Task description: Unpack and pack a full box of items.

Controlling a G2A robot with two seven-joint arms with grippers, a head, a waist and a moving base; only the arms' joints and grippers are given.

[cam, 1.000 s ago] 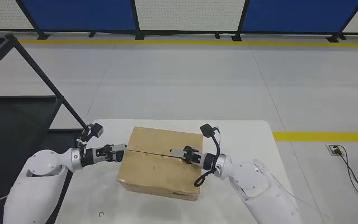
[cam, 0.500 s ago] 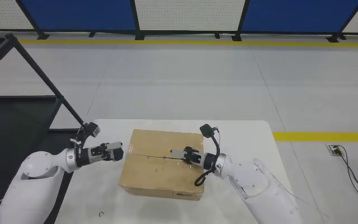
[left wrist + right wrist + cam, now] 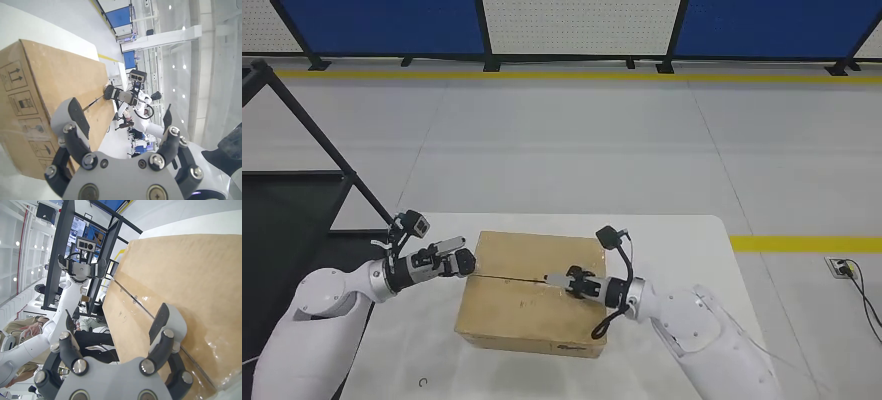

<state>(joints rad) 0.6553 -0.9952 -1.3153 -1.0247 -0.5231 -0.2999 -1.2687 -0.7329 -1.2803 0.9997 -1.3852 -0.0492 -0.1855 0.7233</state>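
Observation:
A closed brown cardboard box [image 3: 532,295] lies in the middle of the white table, its top flaps meeting at a seam under clear tape. My left gripper [image 3: 463,256] hangs open just off the box's left top edge, level with the seam; the left wrist view has its fingers [image 3: 77,113] spread beside the box [image 3: 56,75]. My right gripper [image 3: 564,279] is open low over the seam near the box's right half. In the right wrist view one of its fingers [image 3: 160,321] rests close to the taped seam of the box [image 3: 170,275].
The white table [image 3: 682,250] has bare room right of the box and in front of it. A small dark ring [image 3: 422,381] lies near the front left edge. A black metal frame [image 3: 312,130] stands off the table's left side.
My left gripper drew back from the box's left edge, then rose and returned to it with fingers spread. The box shifted slightly to the right. The right gripper stayed on the seam.

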